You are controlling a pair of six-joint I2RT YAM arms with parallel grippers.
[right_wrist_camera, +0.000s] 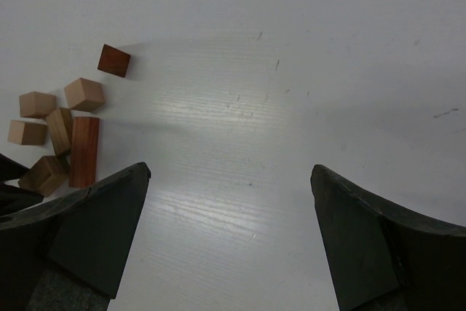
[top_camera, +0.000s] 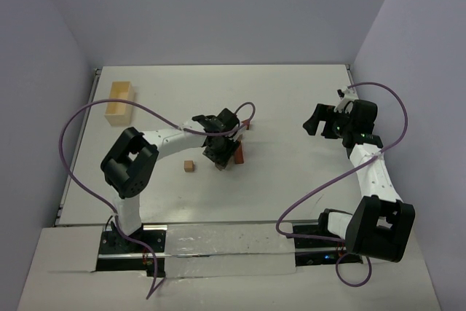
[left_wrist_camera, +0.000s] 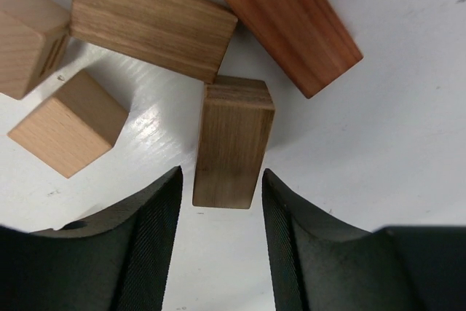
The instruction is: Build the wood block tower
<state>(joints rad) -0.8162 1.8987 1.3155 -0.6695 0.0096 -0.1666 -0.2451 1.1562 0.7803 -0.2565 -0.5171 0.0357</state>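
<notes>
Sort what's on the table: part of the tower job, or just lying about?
Job: wood blocks clustered mid-table; brown brick; reddish brick; tan cube set slightly apart.
Lying about: pale wooden box, far left corner.

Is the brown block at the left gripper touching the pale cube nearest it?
Apart. The left wrist view shows bare white table between the brown block and the pale cube.
</notes>
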